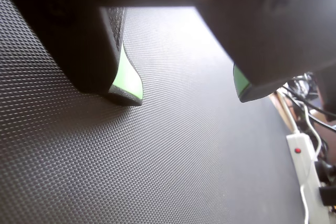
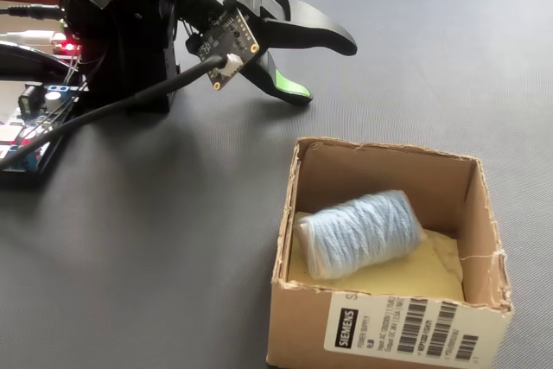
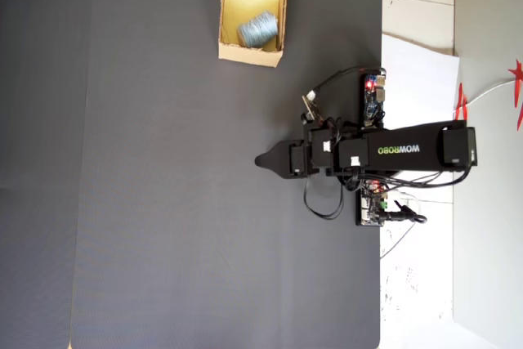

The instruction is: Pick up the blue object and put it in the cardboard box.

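The blue object [image 2: 363, 231] is a pale blue yarn roll lying on its side inside the cardboard box [image 2: 304, 334]; in the overhead view the blue object [image 3: 257, 30] sits in the cardboard box [image 3: 249, 56] at the top of the mat. My gripper [image 2: 327, 66] hovers low over the dark mat, beyond the box and apart from it. In the wrist view my gripper [image 1: 186, 94] is open, with only bare mat between its green-padded fingers. In the overhead view my gripper [image 3: 263, 159] points left, well below the box.
The arm's base and circuit boards [image 2: 34, 118] with lit red LEDs stand at the left of the fixed view. A white power strip [image 1: 307, 171] and cables lie past the mat's edge. Boards [image 3: 373, 96] and wires flank the base in the overhead view.
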`<state>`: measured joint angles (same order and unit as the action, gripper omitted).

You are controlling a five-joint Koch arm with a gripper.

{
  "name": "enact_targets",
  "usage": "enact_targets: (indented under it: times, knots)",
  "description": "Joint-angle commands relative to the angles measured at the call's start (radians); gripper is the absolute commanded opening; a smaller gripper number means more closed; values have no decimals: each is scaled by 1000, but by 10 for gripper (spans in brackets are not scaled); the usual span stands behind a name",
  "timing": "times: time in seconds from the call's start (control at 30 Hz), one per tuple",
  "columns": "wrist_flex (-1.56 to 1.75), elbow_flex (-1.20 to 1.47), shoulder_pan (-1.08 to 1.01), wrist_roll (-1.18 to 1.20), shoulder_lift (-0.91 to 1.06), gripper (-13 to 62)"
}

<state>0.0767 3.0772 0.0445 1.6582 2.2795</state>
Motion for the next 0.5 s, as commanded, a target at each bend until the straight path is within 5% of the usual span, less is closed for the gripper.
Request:
enact_targets:
  times: [0.0,0.47]
  knots:
    - [-77,41,8,28,87,346]
    - [-123,41,-14,15,87,346]
